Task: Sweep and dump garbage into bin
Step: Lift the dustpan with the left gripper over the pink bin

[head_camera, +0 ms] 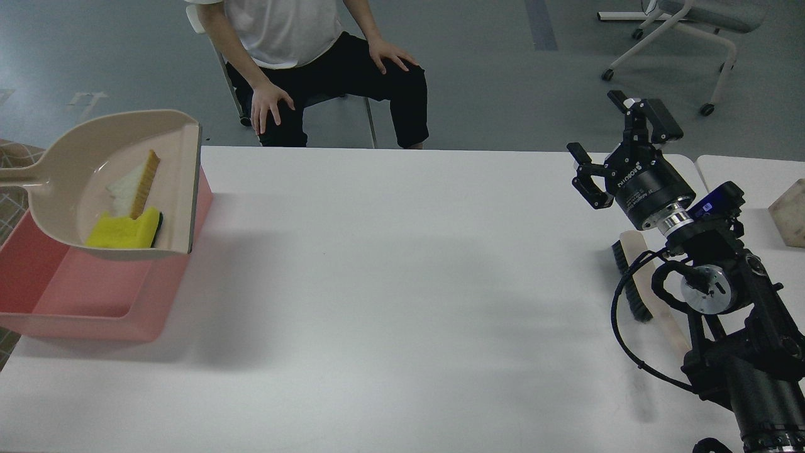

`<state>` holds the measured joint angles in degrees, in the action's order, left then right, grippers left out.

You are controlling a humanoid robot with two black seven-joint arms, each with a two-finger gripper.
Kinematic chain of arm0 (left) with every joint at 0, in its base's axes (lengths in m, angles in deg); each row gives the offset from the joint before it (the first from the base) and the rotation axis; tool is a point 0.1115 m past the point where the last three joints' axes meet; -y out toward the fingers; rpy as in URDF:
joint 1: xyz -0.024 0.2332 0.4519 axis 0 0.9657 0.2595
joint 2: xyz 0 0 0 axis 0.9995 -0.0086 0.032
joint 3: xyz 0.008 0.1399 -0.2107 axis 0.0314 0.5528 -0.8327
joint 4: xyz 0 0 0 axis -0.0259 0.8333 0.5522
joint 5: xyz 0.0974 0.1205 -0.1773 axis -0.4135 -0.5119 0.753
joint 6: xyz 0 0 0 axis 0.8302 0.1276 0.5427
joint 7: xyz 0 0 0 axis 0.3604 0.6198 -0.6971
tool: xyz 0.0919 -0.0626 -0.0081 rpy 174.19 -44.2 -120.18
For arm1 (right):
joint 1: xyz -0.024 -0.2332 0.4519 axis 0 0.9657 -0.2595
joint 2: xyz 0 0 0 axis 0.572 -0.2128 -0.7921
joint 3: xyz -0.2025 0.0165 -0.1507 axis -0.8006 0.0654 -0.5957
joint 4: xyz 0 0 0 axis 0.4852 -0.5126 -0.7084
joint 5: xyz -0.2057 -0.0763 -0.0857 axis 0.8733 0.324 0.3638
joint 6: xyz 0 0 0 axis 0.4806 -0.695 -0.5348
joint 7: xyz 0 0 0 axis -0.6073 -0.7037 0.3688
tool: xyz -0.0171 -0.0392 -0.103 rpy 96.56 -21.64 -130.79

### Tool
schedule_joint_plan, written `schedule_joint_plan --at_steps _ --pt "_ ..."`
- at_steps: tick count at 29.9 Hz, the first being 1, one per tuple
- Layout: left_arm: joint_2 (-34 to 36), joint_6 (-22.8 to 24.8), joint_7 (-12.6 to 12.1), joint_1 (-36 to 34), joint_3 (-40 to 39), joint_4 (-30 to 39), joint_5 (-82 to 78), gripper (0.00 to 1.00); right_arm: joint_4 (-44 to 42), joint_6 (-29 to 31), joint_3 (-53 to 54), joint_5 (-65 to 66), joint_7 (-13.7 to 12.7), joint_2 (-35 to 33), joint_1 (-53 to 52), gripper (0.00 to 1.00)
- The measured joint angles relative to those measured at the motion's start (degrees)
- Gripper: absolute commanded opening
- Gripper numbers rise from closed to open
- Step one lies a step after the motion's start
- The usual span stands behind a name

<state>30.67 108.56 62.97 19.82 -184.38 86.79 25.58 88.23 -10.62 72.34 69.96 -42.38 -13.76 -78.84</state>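
A beige dustpan [63,170] hangs above the salmon-pink bin [94,296] at the table's left edge. In the pan lie the bread slice [131,189] and the yellow sponge piece [122,231]. The pan's handle runs off the left edge of the view, and my left gripper is out of view there. My right gripper [619,148] is open and empty, raised above the table at the right.
The beige brush with black bristles [632,286] lies on the table under my right arm. A person sits on a chair [314,56] behind the table. A beige block [789,211] stands at the far right edge.
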Motion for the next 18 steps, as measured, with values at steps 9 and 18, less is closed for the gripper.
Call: schedule_joint_plan --at_steps 9,18 --pt "4.8 1.2 0.0 -1.4 0.5 -7.4 -0.3 0.23 0.5 0.0 0.0 0.0 0.0 0.0 0.0 1.0" --pt "5.3 1.8 0.0 -5.4 0.9 -14.7 -0.6 0.23 0.2 0.0 0.0 0.0 0.0 0.6 -1.0 1.0"
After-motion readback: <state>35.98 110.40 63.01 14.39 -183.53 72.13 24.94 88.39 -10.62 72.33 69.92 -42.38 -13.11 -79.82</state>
